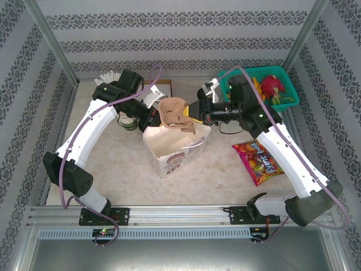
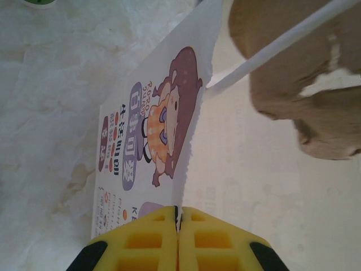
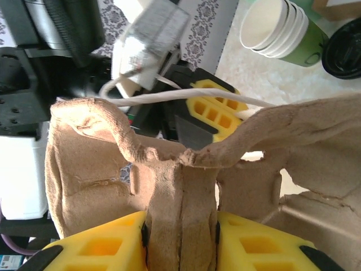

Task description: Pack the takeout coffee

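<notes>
Yellow left claw [image 2: 177, 219] tight on paper bag [image 2: 148, 132] rim, right claw [image 3: 180, 234] snug around pulp carrier [image 3: 84, 169] ridge, elbows out, wrists inward.

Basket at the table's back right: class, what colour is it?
The basket is teal, best seen in the top external view.

Matt paper bag [image 1: 169, 155], rough pulp carrier [image 3: 101, 175]

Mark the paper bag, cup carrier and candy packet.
paper bag [image 1: 176, 161]: top external view, printed side wall.
cup carrier [image 1: 174, 113]: top external view, brown pulp body above the bag.
candy packet [image 1: 258, 161]: top external view, wrapper's middle.
</notes>
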Robot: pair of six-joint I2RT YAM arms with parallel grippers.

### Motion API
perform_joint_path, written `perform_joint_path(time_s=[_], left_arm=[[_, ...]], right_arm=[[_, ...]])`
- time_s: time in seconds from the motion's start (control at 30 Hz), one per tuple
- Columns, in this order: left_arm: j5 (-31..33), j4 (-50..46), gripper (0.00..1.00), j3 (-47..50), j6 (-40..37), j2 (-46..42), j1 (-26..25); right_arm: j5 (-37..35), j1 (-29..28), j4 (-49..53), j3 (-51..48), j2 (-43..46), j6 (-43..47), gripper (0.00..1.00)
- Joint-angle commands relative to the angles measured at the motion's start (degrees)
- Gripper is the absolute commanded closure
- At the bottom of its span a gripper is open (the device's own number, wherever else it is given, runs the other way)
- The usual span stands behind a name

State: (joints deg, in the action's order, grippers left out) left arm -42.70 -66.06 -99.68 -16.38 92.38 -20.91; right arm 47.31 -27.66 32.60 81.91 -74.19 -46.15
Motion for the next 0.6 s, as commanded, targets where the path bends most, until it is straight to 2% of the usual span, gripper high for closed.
perform_joint_path(time_s=[0.0, 0.3, 0.57], left_arm=[[-1.61, -1.25, 1.0, -1.57, -1.66, 0.08, -0.23], [-2.47, -1.03, 1.0, -1.74, -1.07, 0.6, -0.26], [-0.8, -0.17, 1.0, -2.45, 1.04, 0.43, -0.1]], right_arm=[[-1.73, -0.98, 1.85, -1.23, -0.23, 1.59, 0.66], [-17.39, -5.67, 14.42, 1.17, -2.99, 11.9, 0.66], [-31.93, -10.98, 20.93, 3.67, -5.25, 16.69, 0.67]])
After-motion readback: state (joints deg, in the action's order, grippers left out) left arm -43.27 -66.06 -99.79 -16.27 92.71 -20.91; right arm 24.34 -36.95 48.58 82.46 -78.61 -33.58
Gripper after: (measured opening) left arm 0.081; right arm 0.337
